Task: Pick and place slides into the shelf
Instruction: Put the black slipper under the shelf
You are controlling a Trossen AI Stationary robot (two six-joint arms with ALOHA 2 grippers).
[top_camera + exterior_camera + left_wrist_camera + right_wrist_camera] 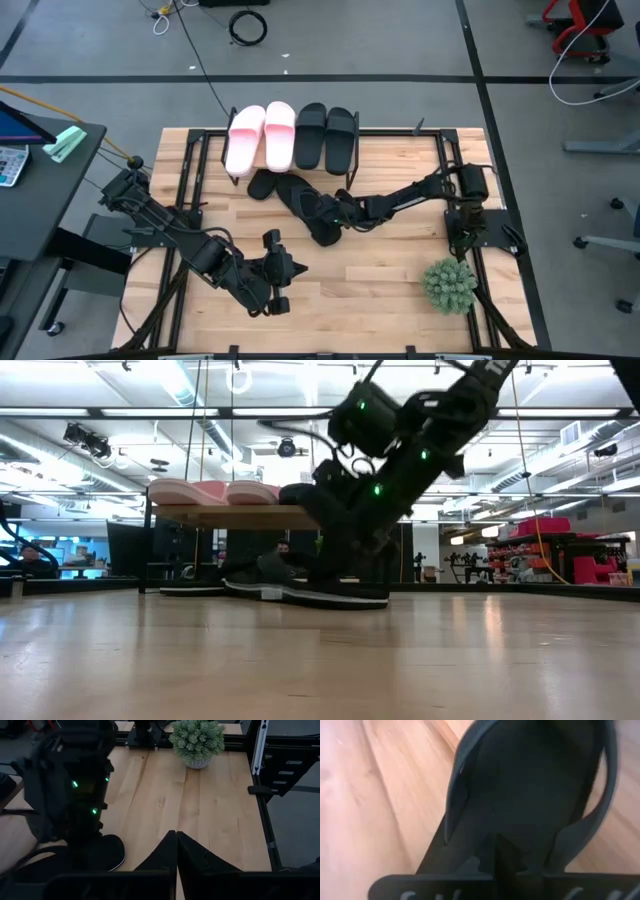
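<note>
Two pale pink slides and two black slides stand side by side on the top board of the shelf at the table's far side. Two thin black flip-flops lie flat on the table in front of it, one close to the shelf and one nearer the middle. My right gripper is shut, its tips low over the second flip-flop, between its strap arms. My left gripper is shut and hangs above the table near the front edge, holding nothing. My right gripper's shut fingers slant down from the table's right toward the flip-flop's footbed, between the two strap arms. The flip-flop lies flat on the table. The gripper hides its own tips, so I cannot tell whether they touch the footbed.
A small potted plant stands near the table's front right corner. Black rails run along the left and right sides of the tabletop. Bare wood lies between the flip-flops and the front edge.
</note>
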